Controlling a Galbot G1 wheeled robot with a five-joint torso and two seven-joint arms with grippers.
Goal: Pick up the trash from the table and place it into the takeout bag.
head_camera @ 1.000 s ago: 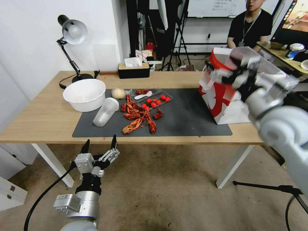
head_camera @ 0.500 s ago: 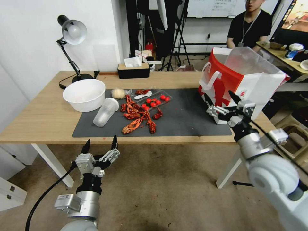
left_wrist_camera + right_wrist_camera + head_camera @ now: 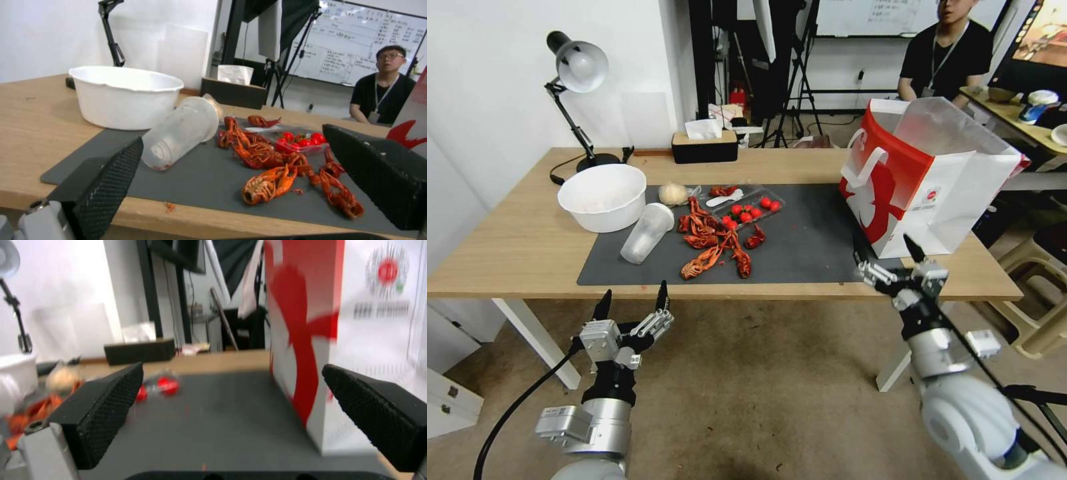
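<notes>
The crayfish shells point(image 3: 715, 241) lie mid-mat on the table point(image 3: 514, 250), beside a tipped clear plastic cup point(image 3: 646, 233) and a white bowl point(image 3: 603, 196); the takeout bag point(image 3: 924, 179) stands upright at the mat's right end; my right gripper point(image 3: 888, 258) hovers empty at the table's front edge below it, fingers apart; my left gripper point(image 3: 632, 301) waits before the table, fingers spread.

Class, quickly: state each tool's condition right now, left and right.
Left tool: open, holding nothing, in front of the table's front edge.
Right tool: open, holding nothing, in front of the takeout bag.
</notes>
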